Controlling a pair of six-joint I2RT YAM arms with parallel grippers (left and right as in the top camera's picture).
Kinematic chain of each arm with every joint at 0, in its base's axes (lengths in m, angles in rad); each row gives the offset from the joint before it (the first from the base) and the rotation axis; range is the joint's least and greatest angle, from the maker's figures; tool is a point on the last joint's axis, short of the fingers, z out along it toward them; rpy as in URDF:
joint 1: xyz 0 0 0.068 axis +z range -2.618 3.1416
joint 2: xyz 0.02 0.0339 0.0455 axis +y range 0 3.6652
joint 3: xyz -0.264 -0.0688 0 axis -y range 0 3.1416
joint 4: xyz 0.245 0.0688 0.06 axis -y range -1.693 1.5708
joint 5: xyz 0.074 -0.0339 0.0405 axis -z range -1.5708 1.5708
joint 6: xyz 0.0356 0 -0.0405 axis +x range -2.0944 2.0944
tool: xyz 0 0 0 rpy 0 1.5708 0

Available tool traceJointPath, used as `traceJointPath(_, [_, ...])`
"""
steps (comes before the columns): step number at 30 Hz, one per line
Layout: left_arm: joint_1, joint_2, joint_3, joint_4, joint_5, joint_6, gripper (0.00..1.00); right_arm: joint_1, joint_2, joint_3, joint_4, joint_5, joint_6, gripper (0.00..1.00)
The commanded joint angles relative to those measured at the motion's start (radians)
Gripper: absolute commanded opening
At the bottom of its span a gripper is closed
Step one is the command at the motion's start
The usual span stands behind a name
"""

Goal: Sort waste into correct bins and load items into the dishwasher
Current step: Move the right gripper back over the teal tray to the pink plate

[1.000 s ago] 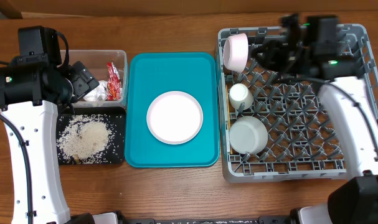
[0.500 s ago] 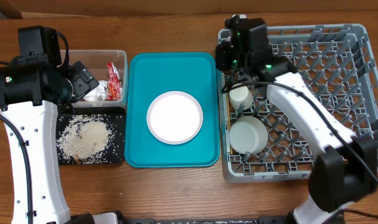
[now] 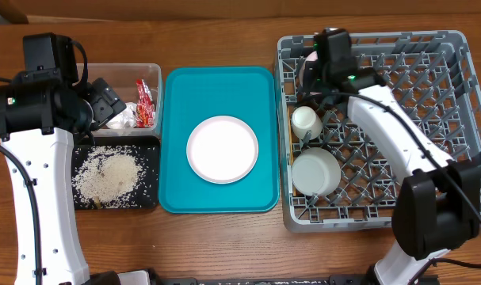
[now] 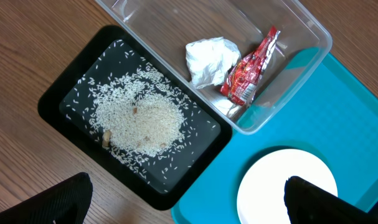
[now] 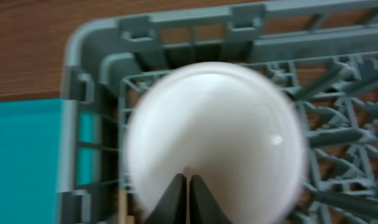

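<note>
The left arm's fingers (image 4: 185, 182) are being held spread wide, with nothing between them, at the lower edge of the left wrist frame. They are being hovered above the black tray (image 4: 61, 93) of scattered rice (image 4: 139, 124), seen at centre left. In the upper middle of that frame a clear bin (image 4: 301, 37) is being shown with a crumpled tissue (image 4: 210, 59) and a red packet (image 4: 251, 68) inside it. The teal tray (image 4: 344, 118) is being seen at the right, touching both containers, and a white plate (image 3: 222, 149) is being carried at its centre.

The right arm is being reached over the upper left corner of the grey rack (image 3: 454, 119) in the overhead frame. In the blurred right wrist frame its fingers (image 5: 187, 182) are being pressed almost together, with only a thin slit between them, in front of the lower edge of a pale bowl (image 5: 210, 124) that is sitting in that rack corner. Whether the bowl's rim is being pinched cannot be told.

A white cup (image 3: 306, 121) and a larger white bowl (image 3: 315, 170) are being carried in the rack's left column. Everything is being borne by the wooden bench (image 3: 224, 245).
</note>
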Motion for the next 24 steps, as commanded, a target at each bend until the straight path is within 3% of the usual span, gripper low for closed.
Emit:
traceJointPath(1, [-0.002,0.002,0.002,0.001,-0.003,0.012,1.00,-0.017,-0.065,0.002,-0.002,-0.013,-0.003,0.11])
traceJointPath(9, [-0.002,0.002,0.002,0.001,-0.003,0.012,1.00,-0.018,-0.206,0.002,0.024,-0.042,-0.026,0.15])
traceJointPath(19, [0.000,0.002,0.002,0.001,-0.003,0.012,1.00,-0.018,-0.214,0.002,-0.021,-0.132,-0.025,0.16])
traceJointPath(24, [0.000,0.002,0.002,0.001,-0.003,0.012,1.00,-0.006,-0.214,0.002,-0.119,-0.372,0.041,0.22])
